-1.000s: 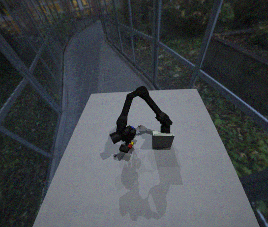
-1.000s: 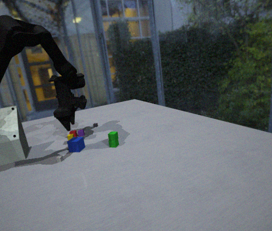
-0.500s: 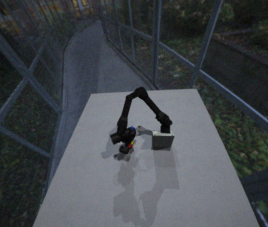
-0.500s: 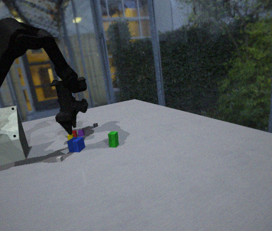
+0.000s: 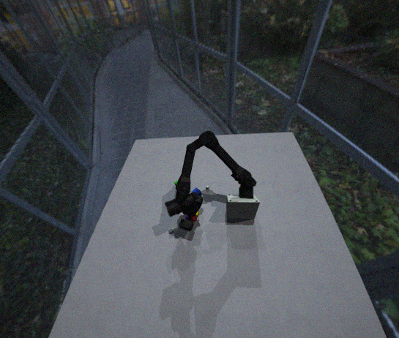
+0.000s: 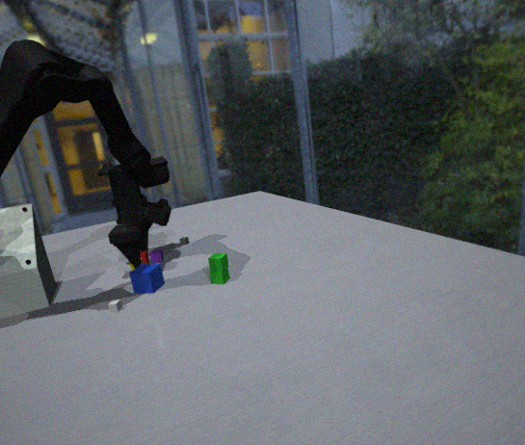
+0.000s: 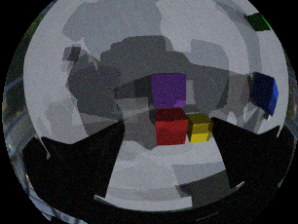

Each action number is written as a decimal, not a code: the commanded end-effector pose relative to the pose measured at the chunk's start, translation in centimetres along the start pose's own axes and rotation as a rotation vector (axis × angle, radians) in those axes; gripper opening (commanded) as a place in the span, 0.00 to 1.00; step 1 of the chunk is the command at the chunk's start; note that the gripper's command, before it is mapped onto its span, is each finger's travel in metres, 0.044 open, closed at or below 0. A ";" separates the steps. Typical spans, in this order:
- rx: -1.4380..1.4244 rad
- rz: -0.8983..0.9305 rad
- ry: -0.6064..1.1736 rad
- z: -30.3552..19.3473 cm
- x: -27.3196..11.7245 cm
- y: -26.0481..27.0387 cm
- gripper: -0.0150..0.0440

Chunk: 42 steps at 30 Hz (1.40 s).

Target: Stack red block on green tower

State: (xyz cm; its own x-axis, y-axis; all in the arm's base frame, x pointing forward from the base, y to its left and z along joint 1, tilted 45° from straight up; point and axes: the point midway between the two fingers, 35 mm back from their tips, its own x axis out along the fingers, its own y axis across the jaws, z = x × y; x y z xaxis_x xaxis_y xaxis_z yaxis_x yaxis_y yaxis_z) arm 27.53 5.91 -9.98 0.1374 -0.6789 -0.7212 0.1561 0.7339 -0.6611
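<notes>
I have the gripper wide open and empty just above the red block, yellow block touching it, green tower well right.

Open claw frames red block, yellow block adjoining.

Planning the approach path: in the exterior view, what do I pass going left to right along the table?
Base → white bit → blue block → green tower. Red, yellow and purple blocks overlap the blue one, so I left them out.
</notes>
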 end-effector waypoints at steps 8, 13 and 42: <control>-0.005 -0.003 -0.004 0.0 0.1 0.0 1.00; -0.005 -0.003 -0.004 0.0 0.1 0.0 0.82; -0.005 -0.002 -0.003 0.0 -1.2 0.0 0.25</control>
State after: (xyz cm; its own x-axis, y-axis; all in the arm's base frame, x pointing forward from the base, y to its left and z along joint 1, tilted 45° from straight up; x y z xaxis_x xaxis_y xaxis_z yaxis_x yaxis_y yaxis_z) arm 27.36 5.99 -9.78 0.1341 -0.6842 -0.7168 0.1466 0.7291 -0.6685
